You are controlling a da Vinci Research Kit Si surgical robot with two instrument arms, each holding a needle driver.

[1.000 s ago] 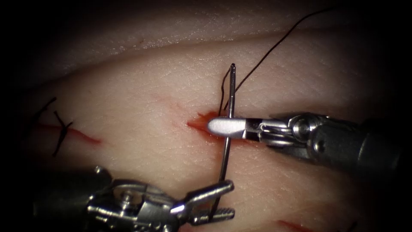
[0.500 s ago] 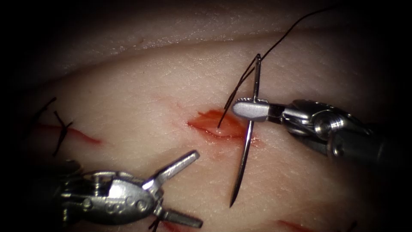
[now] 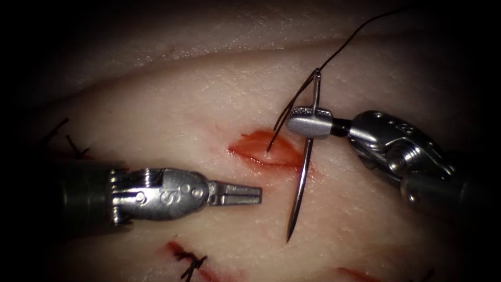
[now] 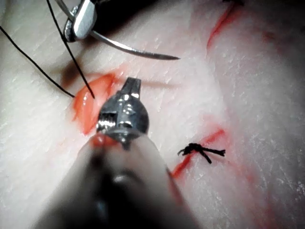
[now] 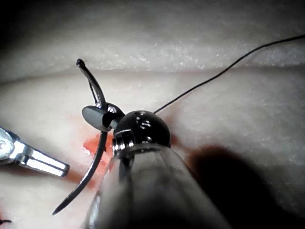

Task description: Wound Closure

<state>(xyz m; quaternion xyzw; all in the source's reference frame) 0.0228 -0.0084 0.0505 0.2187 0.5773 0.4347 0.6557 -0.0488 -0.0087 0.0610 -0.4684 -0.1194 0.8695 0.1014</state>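
- Since a second ago, needle (image 3: pixel 305 156) passed off: then the left claw had its pointed end low in the frame and the right claw sat mid-shaft over the cut; now the left claw has let go and swung up and left, and the needle has shifted slightly right.
- Needle is clear of the tissue (image 3: pixel 172 115), held near upright just right of centre, eye end up, point down over bare tissue below the cut's right end.
- Thread (image 3: pixel 349 42) runs from the cut's upper edge past the eye end to the upper right of the frame; a second strand drops from the eye end to the open cut (image 3: pixel 266 149), centre frame, wet with red fluid (image 3: pixel 261 143).
- Right claw (image 3: pixel 308 124) closed on the needle in its upper third, close under the eye end; shaft enters from the right.
- Left claw (image 3: pixel 245 194) at lower left of centre, jaws closed together with nothing in them, tip pointing right toward the needle, apart from it, lying below the cut's left end.
- Tied stitch (image 3: pixel 190 261) at bottom centre on a red line; more dark stitch ends (image 3: pixel 70 143) at far left.
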